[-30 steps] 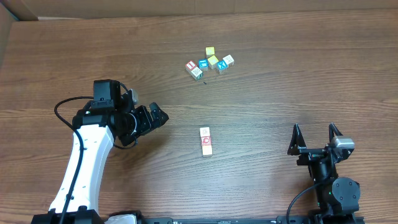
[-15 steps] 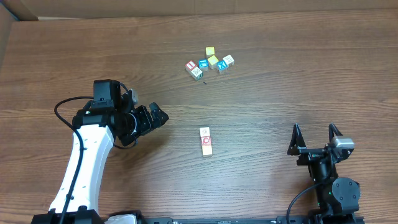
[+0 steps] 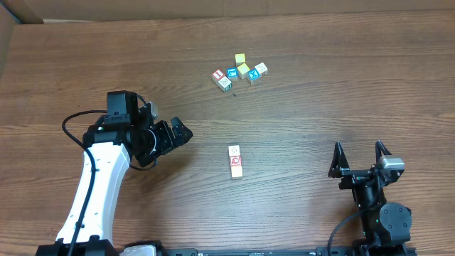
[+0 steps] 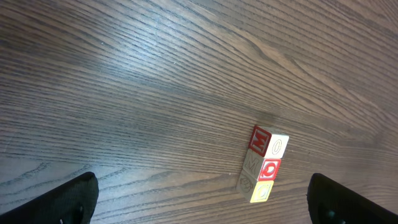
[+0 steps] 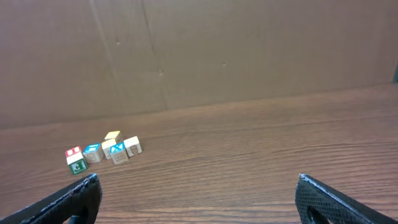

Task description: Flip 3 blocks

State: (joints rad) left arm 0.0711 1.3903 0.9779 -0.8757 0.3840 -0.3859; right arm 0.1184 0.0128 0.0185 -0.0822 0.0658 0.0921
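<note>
The left pincer (image 3: 179,132) stands wide apart and holds nothing. The three blocks (image 3: 234,161) lie near it in a short touching row in the middle of the desk (image 3: 320,85). The right pincer (image 3: 359,151), also apart, sits well away by the front edge. Other cubes (image 3: 239,72) are clustered farther back, and open wood surrounds the row.

Left claw (image 3: 182,132) and right claw (image 3: 360,158) both have jaws spread wide, empty.

print on blocks (image 3: 235,161) too small
</note>
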